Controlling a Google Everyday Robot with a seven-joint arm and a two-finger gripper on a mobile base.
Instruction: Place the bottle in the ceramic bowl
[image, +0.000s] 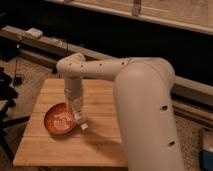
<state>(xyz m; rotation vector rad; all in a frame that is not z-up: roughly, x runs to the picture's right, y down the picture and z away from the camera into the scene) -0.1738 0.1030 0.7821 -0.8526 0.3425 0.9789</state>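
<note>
The orange-red ceramic bowl (56, 120) with a pale swirl inside sits on the left part of the wooden table (102, 142). My gripper (76, 107) hangs from the white arm just above the bowl's right rim. It is shut on the small white bottle (80, 119). The bottle points down and slightly right, and its cap end is above the table by the bowl's right edge.
A long dark ledge runs behind the table with a small white box (34, 33) and cables on it. A black stand (6, 102) is at the left of the table. My large white arm covers the table's right side.
</note>
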